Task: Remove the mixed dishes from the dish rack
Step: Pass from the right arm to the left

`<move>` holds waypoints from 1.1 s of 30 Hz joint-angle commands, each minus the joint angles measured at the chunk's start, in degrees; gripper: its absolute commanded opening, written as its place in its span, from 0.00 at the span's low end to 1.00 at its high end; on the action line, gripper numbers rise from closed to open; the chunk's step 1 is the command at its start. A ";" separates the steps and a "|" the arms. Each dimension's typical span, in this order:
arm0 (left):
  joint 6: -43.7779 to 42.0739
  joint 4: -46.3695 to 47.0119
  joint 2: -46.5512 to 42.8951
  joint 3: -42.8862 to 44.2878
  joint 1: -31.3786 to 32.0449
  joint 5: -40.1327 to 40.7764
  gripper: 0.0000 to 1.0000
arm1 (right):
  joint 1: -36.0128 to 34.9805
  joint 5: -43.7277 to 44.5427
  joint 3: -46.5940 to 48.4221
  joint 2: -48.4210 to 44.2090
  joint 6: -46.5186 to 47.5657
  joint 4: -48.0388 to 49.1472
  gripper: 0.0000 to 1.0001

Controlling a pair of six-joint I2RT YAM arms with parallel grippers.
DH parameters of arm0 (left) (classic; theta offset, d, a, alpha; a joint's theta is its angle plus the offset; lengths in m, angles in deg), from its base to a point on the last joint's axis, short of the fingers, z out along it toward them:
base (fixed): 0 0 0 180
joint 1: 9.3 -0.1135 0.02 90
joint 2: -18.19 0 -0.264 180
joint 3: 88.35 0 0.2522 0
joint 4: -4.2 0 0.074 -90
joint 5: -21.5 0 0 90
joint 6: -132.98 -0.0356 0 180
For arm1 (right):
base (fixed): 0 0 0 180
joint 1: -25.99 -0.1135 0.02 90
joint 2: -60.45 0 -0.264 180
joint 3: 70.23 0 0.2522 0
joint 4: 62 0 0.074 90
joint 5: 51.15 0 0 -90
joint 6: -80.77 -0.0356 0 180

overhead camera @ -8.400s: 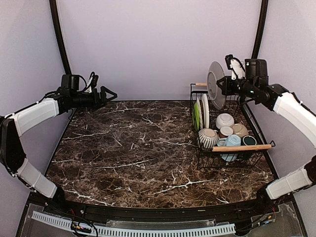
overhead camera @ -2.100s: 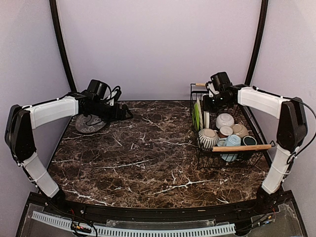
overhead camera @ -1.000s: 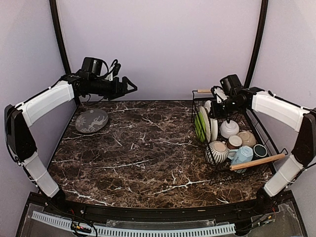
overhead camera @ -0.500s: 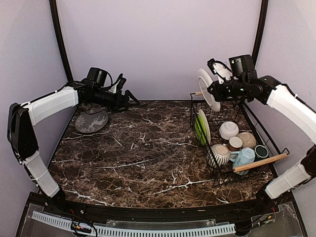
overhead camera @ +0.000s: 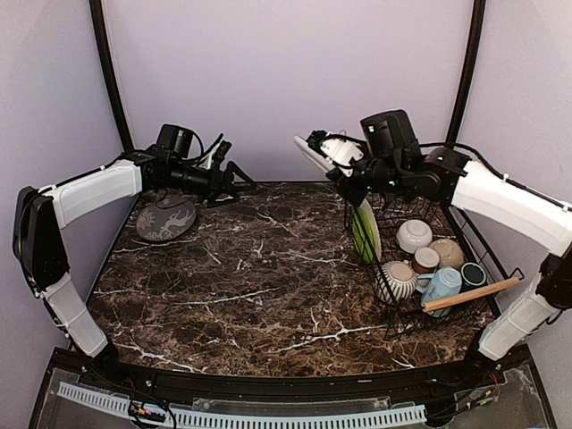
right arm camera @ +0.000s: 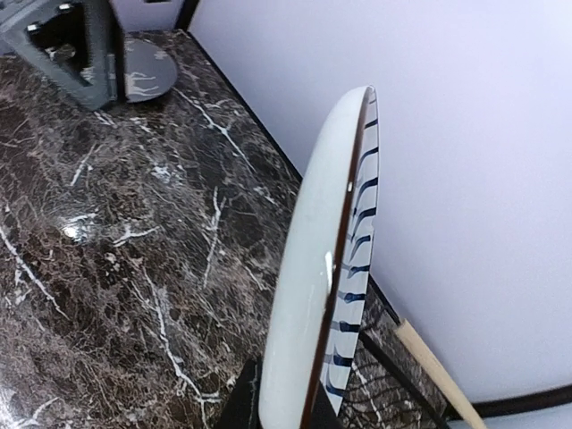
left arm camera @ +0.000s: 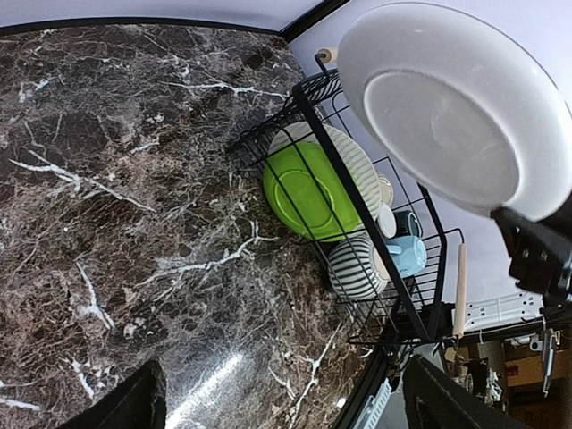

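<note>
My right gripper (overhead camera: pixel 344 172) is shut on the black-striped white plate (overhead camera: pixel 315 154) and holds it in the air left of the dish rack (overhead camera: pixel 447 315). The plate shows edge-on in the right wrist view (right arm camera: pixel 308 295) and face-on in the left wrist view (left arm camera: pixel 447 103). The rack holds the lime-green plate (overhead camera: pixel 365 234), white bowl (overhead camera: pixel 414 235), striped grey bowl (overhead camera: pixel 393 279), light blue mug (overhead camera: pixel 441 284), dark green mug (overhead camera: pixel 471 273) and small grey cup (overhead camera: pixel 424 259). My left gripper (overhead camera: pixel 228 179) is open and empty at the back left, facing the plate.
A grey patterned plate (overhead camera: pixel 165 219) lies flat on the marble table (overhead camera: pixel 250 295) at the back left, under my left arm. A beige bowl (overhead camera: pixel 449 252) is also in the rack. The rack sits askew, its near wooden handle (overhead camera: pixel 460 295) tilted. Walls close the back and sides.
My right gripper has lifted the striped plate out of the rack and carried it left, towards the table's middle. My left gripper dropped a little and stays near the grey plate.
</note>
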 commanded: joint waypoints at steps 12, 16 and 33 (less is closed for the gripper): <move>15.09 16.24 -1.89 -8.06 -6.48 -9.30 0.94 | -12.61 12.86 1.27 14.35 23.67 22.99 0.00; 17.95 18.93 -0.01 -9.60 -6.41 -10.20 0.94 | -13.61 13.11 1.61 16.50 23.79 24.69 0.00; 8.99 7.16 1.50 -6.35 -3.68 -0.70 0.52 | -17.17 18.27 1.06 22.22 28.43 36.21 0.00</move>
